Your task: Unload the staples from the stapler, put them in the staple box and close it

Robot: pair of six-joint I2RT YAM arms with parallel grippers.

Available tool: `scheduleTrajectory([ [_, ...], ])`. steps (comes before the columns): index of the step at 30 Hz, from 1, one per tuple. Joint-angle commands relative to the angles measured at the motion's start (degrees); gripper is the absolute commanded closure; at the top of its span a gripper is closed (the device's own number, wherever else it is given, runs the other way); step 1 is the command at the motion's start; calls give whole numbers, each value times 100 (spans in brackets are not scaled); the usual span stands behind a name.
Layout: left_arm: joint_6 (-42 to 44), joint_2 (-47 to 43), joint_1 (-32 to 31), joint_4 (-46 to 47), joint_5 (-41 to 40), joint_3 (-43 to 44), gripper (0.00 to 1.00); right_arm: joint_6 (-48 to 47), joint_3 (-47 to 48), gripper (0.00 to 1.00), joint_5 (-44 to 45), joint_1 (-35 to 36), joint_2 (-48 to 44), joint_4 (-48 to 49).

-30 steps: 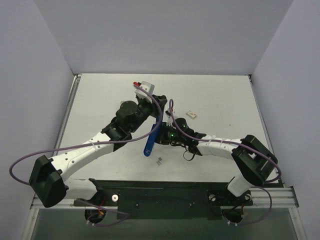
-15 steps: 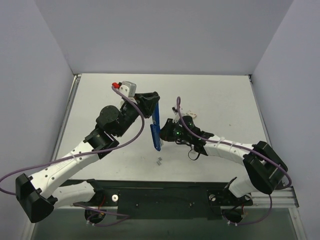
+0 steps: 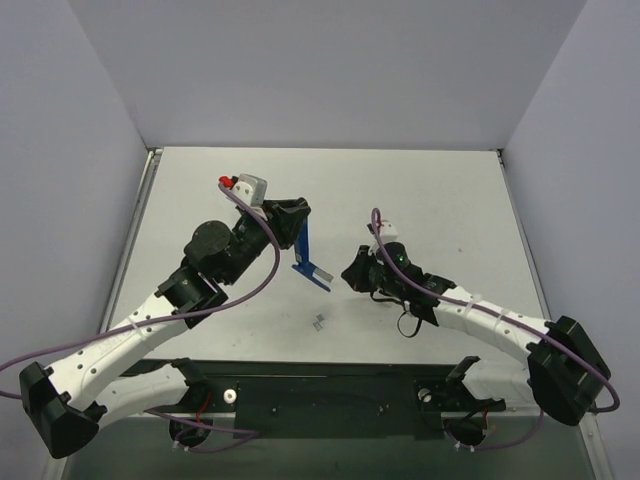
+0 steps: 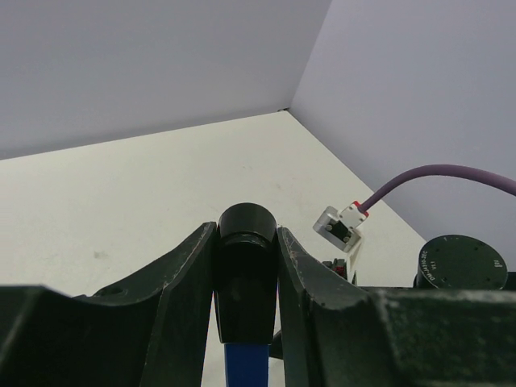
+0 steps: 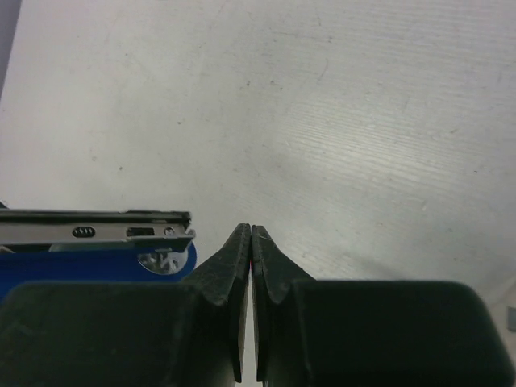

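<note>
Over tabletop's middle, stapler (image 3: 303, 250): being held open by left gripper (image 3: 290, 222), jaws clamped on its black end.
right gripper (image 3: 352, 272): jaws pressed together, empty, alongside.
staples (image 3: 318, 322): lying toward near edge.
technique: stapler should be tilted open side down, grip firm.

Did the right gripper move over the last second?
Yes. The right gripper has drawn back rightward, off the slim blue stapler, and now lies clearly right of the tiny grey staple bits on the white table.

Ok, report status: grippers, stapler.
Left gripper shut on stapler, hinged open. Right gripper shut, empty, beside it. Staples on table. Nothing blocking.
</note>
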Motion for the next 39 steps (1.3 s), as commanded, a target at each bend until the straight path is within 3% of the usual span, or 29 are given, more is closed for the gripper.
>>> scheduleTrajectory([
  [1,45,-351,5,407,-103,8,100,-644,15,100,541,-44,-635,-794],
  [9,36,-377,5,275,-270,-28,100,-698,-55,100,-451,297,-1084,-1155],
  [15,-25,-360,5,222,-340,16,100,-786,24,100,-224,1141,-795,-857],
  [22,-52,-421,5,169,-410,42,100,-645,-143,100,-320,1248,-513,-75],
  [31,-359,-579,14,161,-402,-19,100,-128,-143,100,250,1256,76,883],
  [39,-798,-843,14,-120,-147,-177,100,75,-100,100,1041,1221,173,876],
])
